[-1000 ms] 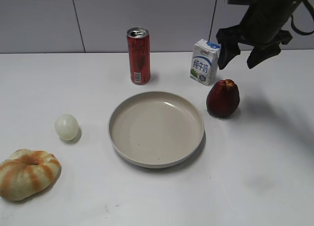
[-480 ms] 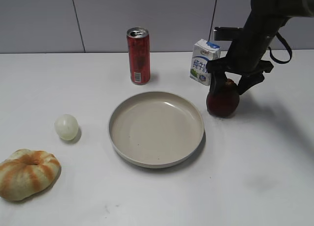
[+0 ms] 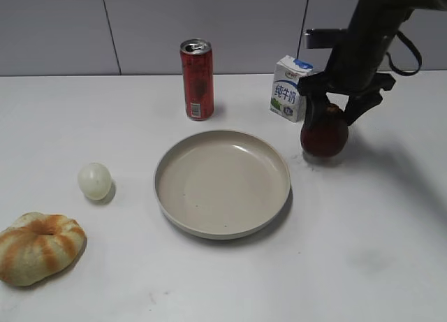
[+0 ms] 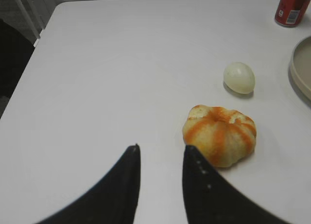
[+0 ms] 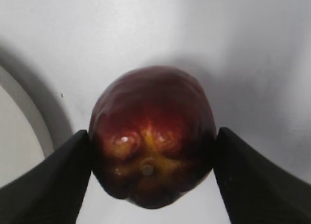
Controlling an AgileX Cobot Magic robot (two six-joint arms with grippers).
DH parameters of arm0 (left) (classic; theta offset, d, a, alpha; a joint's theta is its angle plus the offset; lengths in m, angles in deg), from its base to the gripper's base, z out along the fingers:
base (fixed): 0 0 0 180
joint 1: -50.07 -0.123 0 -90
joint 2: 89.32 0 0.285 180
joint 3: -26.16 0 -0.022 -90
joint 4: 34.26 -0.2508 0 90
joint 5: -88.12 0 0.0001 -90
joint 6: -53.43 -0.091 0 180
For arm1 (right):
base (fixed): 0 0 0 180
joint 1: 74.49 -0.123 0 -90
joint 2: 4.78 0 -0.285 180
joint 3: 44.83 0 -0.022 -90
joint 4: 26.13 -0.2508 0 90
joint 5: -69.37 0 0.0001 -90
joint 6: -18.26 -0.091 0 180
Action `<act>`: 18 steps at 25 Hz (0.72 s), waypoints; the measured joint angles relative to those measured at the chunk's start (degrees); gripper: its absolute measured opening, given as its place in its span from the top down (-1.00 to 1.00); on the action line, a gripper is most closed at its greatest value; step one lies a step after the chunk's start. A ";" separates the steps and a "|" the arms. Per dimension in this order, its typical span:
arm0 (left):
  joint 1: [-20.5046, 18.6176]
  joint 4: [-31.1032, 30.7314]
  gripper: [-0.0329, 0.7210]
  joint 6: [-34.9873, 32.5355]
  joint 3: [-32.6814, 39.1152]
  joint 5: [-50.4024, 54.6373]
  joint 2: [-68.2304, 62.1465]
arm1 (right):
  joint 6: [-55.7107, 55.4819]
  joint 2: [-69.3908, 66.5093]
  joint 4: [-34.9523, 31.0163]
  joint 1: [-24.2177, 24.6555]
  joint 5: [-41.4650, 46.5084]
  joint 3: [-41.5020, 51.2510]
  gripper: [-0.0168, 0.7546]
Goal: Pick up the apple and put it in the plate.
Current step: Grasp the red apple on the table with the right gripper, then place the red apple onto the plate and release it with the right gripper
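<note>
The right black gripper [image 3: 340, 112] had its two fingers pressed against opposite sides of the dark maroon-red, lumpy apple [image 3: 325, 136], gripping it; in the right wrist view the apple [image 5: 151, 134] filled the gap between the fingers, its yellow-orange dimple facing the camera. Whether the apple rested on the smooth white bench [image 3: 363, 231] or hung just above it could not be told. Just to the gripper's left stood a small white milk carton [image 3: 290, 88], and lower left of it lay the large round beige plate [image 3: 222, 183], apart from the apple. Farther left stood a tall red drink can [image 3: 198, 79]. Behind the bench ran a plain grey panelled wall [image 3: 140, 28].

The left black gripper [image 4: 161, 158] hovered with its fingers parted and empty, an orange-striped bread ring [image 4: 219, 134] just to its right and a pale round ball [image 4: 239, 77] beyond that.
</note>
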 joint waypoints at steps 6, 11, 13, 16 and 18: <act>0.00 0.00 0.29 0.00 0.00 0.00 0.00 | -0.05 5.94 -0.71 -9.00 0.01 -0.55 -0.48; 0.00 0.00 0.29 0.00 0.00 0.00 0.00 | 0.01 5.50 -1.89 -17.23 -2.60 -0.55 -0.48; 0.00 0.00 0.29 0.00 0.00 0.00 0.00 | 0.01 4.96 -2.38 -19.01 -4.36 -0.55 -0.48; 0.00 0.00 0.29 0.00 0.00 0.00 0.00 | 0.01 3.37 -3.54 -20.03 -5.42 -0.55 -0.48; 0.00 0.00 0.29 0.00 0.00 0.00 0.00 | 0.01 1.63 -3.90 -20.09 -5.48 -0.55 -0.48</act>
